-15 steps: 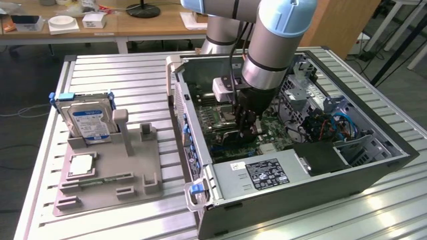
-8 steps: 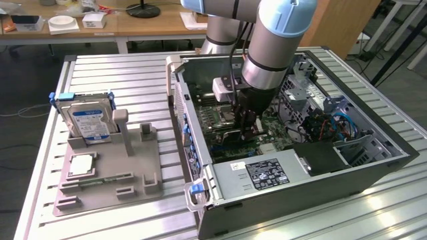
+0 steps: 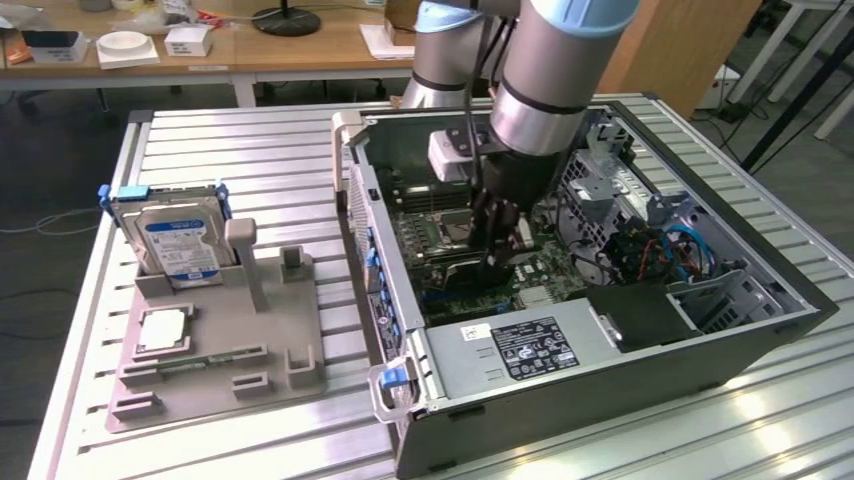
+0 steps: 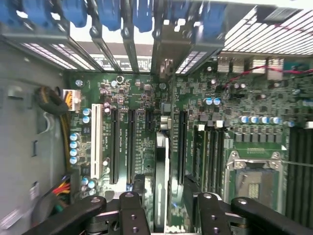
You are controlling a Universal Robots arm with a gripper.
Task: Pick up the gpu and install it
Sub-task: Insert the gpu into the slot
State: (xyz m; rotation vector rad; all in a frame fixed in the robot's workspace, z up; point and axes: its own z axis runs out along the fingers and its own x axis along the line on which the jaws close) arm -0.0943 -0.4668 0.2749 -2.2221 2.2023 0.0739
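A: Starting nearest the wrist camera. What is the gripper (image 4: 164, 198) doing?

B: Its 2 fingers (image 4: 139, 193) are standing apart, 1 on each side of the gpu (image 4: 160, 164), with a sliver of board showing on either side. I am reading that as not clamping.

A: And the card itself?

B: It is standing on its long edge, seen end-on as a thin dark strip, and running down into an expansion slot of the motherboard (image 4: 230, 103). Judging by that, it is sitting in the slot, though I am not able to confirm full seating.

A: Why that orientation?

B: The neighbouring expansion slots (image 4: 113, 147) are running parallel to it, so the card is lying in line with its connector, its far end pointing toward the rear bracket bay with the blue retaining clips (image 4: 142, 12). The CPU socket (image 4: 252, 178) is lying near, beside the slots.

A: Arm pose?

B: In the exterior view the arm (image 3: 547, 90) is reaching steeply down into the open computer case (image 3: 747, 330), with the gripper (image 3: 497, 250) pointing at the board and hanging just above it.

A: Farther out?

B: Well apart, toward the exterior view's left, a grey parts holder (image 3: 267, 390) is keeping a hard drive (image 3: 180, 245) upright and a memory stick (image 3: 200, 362) lying flat.
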